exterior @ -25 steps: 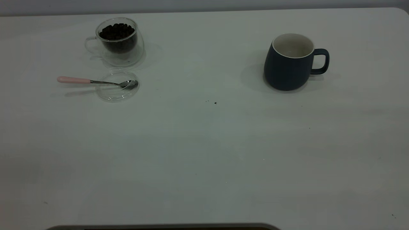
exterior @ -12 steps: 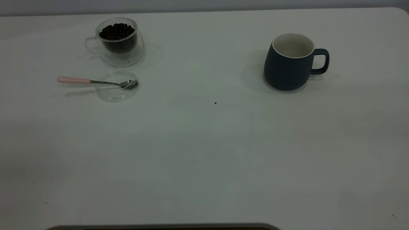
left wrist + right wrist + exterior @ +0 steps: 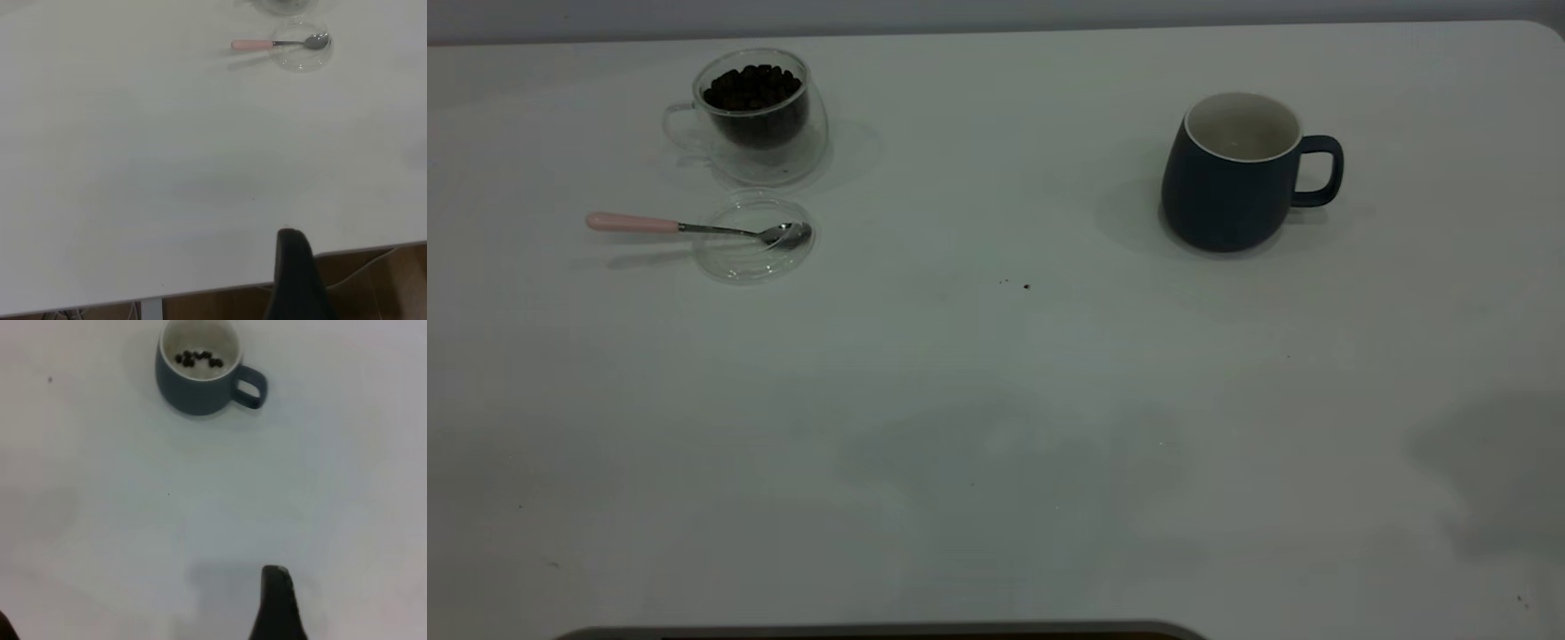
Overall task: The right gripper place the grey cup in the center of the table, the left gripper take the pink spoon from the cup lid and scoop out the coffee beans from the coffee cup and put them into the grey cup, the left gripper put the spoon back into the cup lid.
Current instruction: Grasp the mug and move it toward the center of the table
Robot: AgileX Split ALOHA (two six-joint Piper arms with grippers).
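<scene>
The dark grey cup stands upright at the table's far right, handle to the right. In the right wrist view it holds a few coffee beans. The glass coffee cup, full of beans, stands at the far left. In front of it the pink-handled spoon rests with its bowl in the clear cup lid; both show in the left wrist view, spoon and lid. Neither gripper shows in the exterior view. My right gripper is open, well short of the cup. Part of my left gripper hangs over the table's near edge.
A few dark crumbs lie near the table's middle. The white table has a rounded far right corner. A dark rim runs along the near edge.
Soft shadows have spread over the near middle and near right of the table. The cups, lid and spoon have not moved.
</scene>
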